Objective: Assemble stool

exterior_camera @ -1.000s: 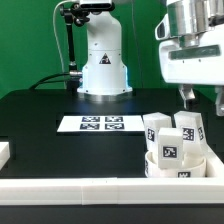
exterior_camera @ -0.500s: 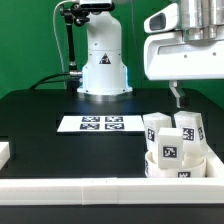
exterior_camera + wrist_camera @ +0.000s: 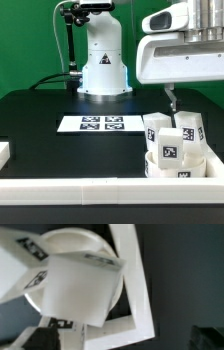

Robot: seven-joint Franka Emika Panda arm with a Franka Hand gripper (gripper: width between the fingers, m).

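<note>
Gripper (image 3: 171, 97): held open, nothing grasped | hung above block legs (image 3: 177, 128) | legs piled on round seat (image 3: 170, 166) beside border rail (image 3: 100, 186)

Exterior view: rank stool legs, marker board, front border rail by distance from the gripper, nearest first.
1. Stool legs: at the exterior view's right, just below the gripper.
2. Marker board: flat on the table, toward the exterior view's left.
3. Front border rail: along the table's near edge, lowest in frame.

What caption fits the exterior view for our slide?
Open gripper hovering above the stool's legs stacked on its seat, beside the marker board.
</note>
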